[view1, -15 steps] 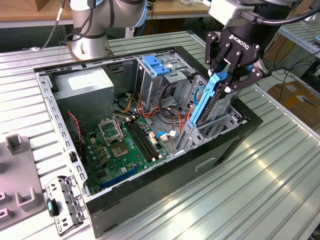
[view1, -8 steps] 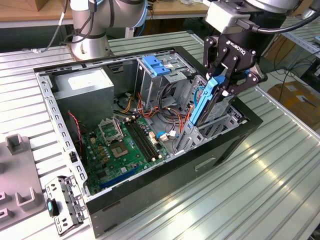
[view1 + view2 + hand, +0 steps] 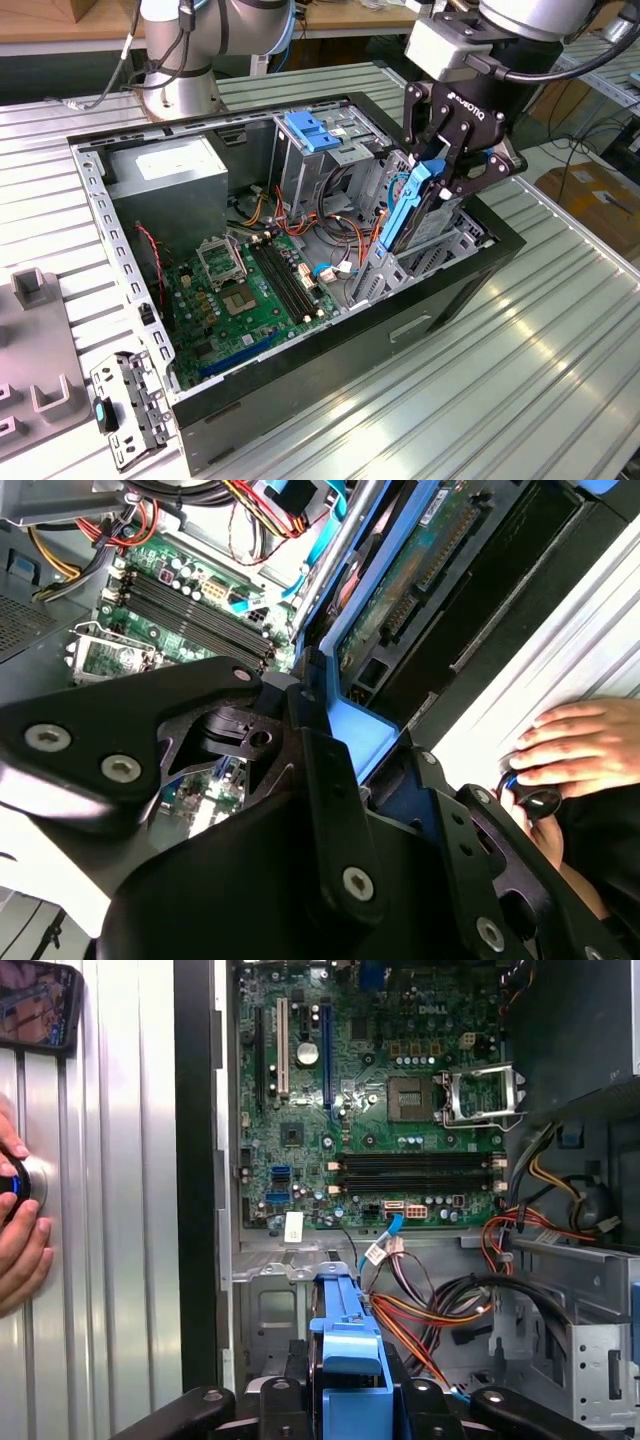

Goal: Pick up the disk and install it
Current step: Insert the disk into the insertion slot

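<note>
Black gripper (image 3: 437,178) clamped on grey rectangular disk in blue plastic frame (image 3: 403,212), upper right of exterior view, edge-on at open black computer case's (image 3: 330,365) metal bay (image 3: 455,240). Pickup done; seating judged incomplete.

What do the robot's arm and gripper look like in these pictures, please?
The arm is silver-grey, with round tubular joints and a flared base; black cables run along it. A pale grey box sits above the gripper, which is black, with jointed linkage fingers, silver screw heads and white lettering on its body.
</note>
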Action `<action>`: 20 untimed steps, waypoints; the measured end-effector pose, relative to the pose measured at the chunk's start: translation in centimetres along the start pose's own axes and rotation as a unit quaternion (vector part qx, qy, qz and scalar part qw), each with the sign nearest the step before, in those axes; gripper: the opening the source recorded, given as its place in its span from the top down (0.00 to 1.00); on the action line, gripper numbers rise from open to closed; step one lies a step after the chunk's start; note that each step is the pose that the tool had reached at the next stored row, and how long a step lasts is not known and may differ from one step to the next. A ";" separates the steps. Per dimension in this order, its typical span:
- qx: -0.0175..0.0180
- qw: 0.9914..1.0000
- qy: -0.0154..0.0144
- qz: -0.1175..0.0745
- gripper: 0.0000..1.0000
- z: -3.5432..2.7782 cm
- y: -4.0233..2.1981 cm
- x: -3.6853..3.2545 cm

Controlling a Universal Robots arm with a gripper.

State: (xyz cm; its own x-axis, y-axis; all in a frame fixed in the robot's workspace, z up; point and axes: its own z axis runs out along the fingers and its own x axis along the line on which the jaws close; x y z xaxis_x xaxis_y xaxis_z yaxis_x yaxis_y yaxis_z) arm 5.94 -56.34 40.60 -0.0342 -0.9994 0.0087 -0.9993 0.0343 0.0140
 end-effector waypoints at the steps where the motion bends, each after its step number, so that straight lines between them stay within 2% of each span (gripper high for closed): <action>1: 0.000 1.000 0.000 0.000 0.63 0.11 0.00 0.00; 16: 0.000 1.000 -0.003 0.000 0.63 2.24 -0.03 -0.02; 20: 0.000 1.000 -0.004 0.000 0.63 3.16 -0.04 -0.03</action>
State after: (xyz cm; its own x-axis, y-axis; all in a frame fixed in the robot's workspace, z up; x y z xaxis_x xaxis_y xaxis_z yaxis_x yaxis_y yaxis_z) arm 5.94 -56.34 37.44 -0.0341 -0.9994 -0.0002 -0.9993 0.0341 0.0143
